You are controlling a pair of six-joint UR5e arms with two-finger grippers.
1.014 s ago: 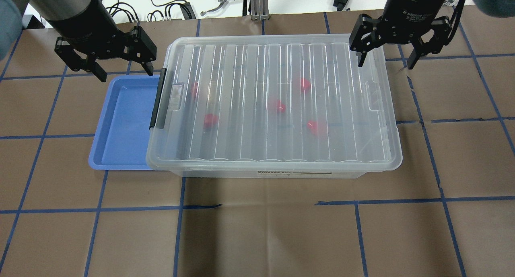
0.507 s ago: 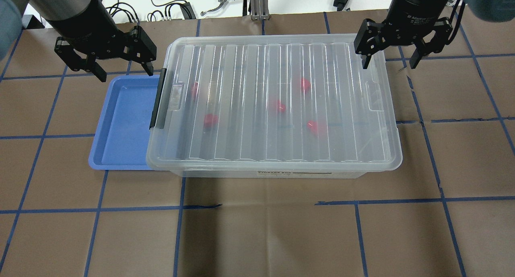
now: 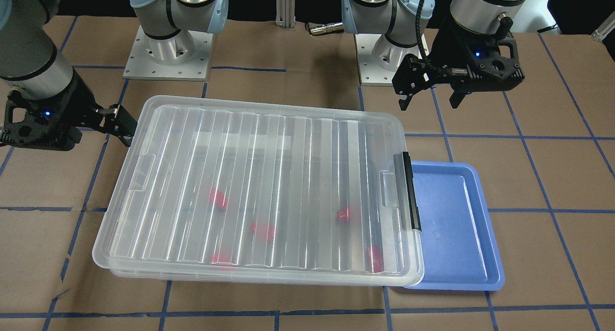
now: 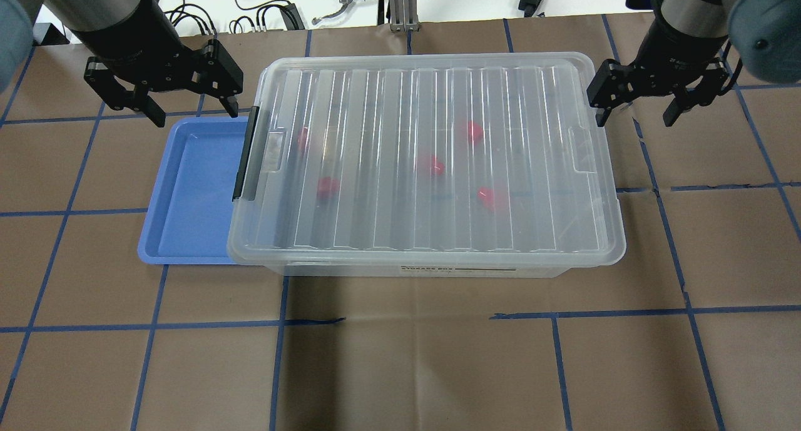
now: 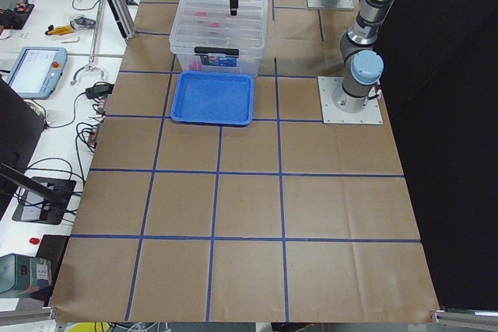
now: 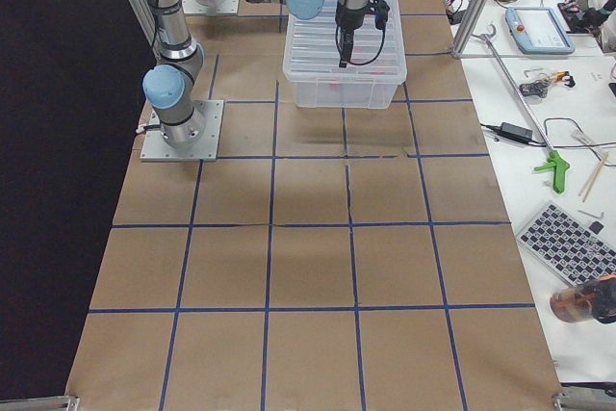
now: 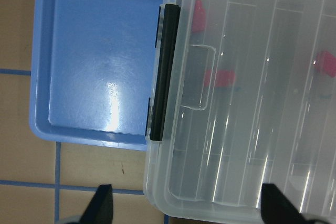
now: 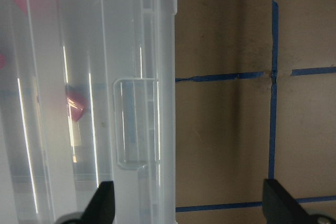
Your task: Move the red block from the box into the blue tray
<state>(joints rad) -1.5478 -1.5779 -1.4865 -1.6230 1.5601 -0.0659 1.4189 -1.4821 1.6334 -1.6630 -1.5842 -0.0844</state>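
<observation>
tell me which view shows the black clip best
Left wrist: the clip runs close-up and whole along the box's end. Overhead, front and exterior left show it smaller; the two right views don't show it.

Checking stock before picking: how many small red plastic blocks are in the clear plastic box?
5 red blocks, all inside the lidded clear plastic box. Overhead view: one by the black clip bar, one below it, one central, one upper right, one lower right. None seems hidden.

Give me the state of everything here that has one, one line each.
box lid, closed on the box.
black clip, down against the lid's edge.
red blocks, five, all inside the closed box.
blue tray, empty.
left gripper, open, holding nothing.
right gripper, open, holding nothing.
</observation>
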